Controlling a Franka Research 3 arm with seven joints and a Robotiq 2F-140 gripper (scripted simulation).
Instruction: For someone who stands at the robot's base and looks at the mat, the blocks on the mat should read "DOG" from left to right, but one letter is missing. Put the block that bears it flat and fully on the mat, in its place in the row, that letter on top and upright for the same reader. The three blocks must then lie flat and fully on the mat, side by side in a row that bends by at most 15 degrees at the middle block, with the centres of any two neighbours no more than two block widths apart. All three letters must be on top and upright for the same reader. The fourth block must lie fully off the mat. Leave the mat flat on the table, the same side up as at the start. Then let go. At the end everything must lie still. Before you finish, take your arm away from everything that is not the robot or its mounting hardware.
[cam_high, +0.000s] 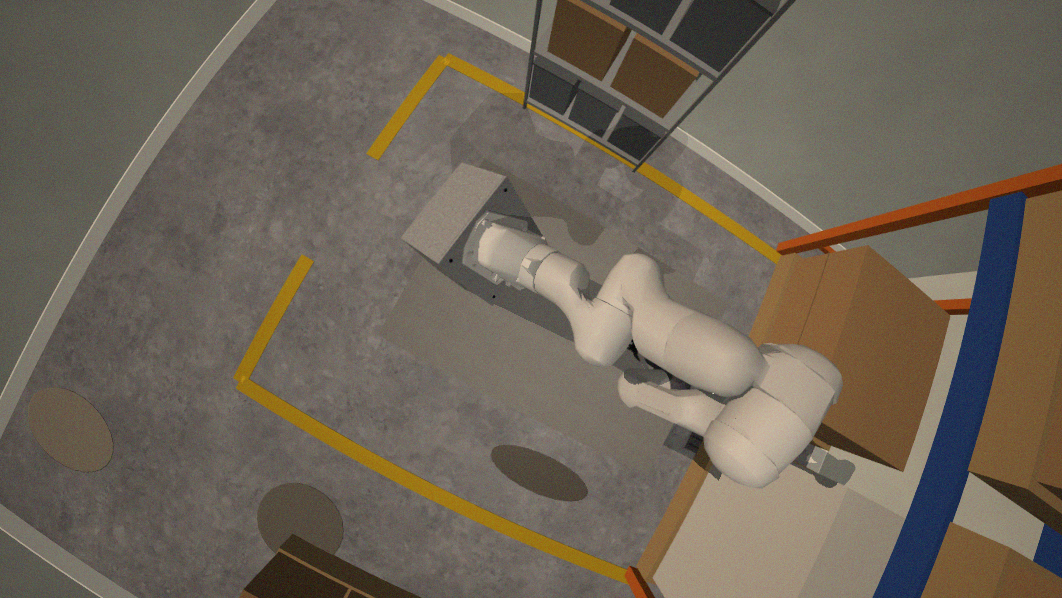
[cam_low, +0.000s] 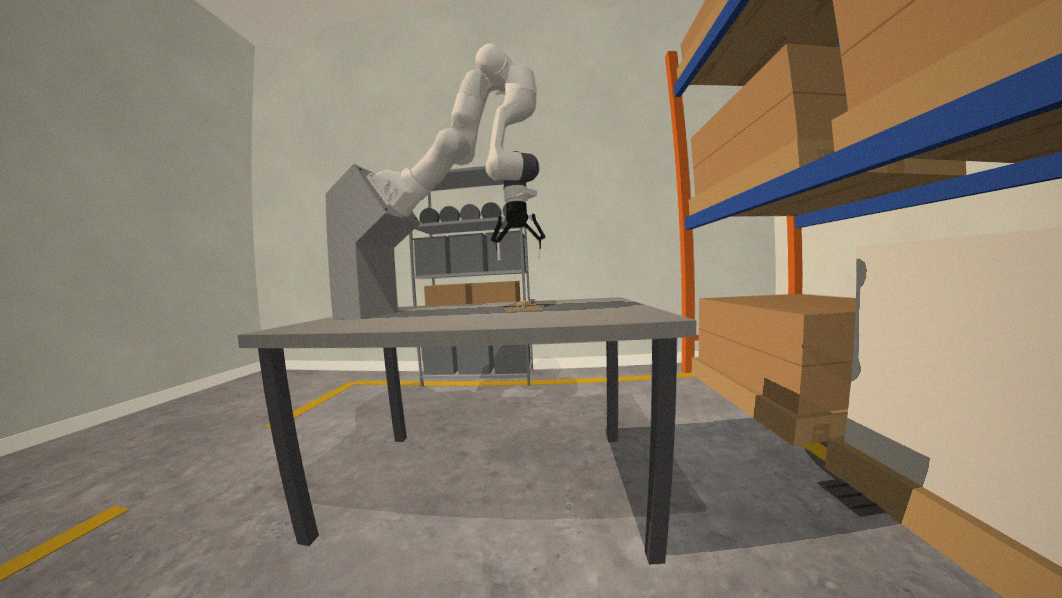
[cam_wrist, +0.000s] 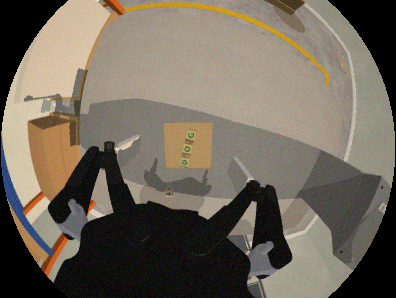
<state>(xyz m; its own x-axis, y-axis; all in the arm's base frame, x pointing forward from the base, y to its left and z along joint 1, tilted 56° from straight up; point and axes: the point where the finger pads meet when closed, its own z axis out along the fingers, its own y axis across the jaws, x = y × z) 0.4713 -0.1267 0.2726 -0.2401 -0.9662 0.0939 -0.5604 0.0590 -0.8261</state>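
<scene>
the white arm (cam_low: 475, 126) reaches out from its grey pedestal (cam_low: 356, 245) and bends down over the far part of the table (cam_low: 460, 326); the tool (cam_low: 517, 231) hangs well above the surface with its black fingers spread wide apart and nothing between them; from the wrist view the tan mat (cam_wrist: 189, 145) lies flat on the grey table, showing between the 2 spread fingers and apart from both; a row of blocks (cam_wrist: 188, 148) with green letters sits close together on the mat, toward its left half in that view; the letters on the 3 blocks read D, O, G, and i cannot tell where a spare one lies; from the side of the room the mat and blocks show only as a thin tan sliver (cam_low: 523, 305) on the table, below the tool and slightly to its right; from overhead the arm's big white links hide the mat; cardboard boxes (cam_low: 772, 334) stack on the floor to the right under an orange and blue rack (cam_low: 876, 141), and a grey shelf unit (cam_low: 468, 252) stands behind the table
</scene>
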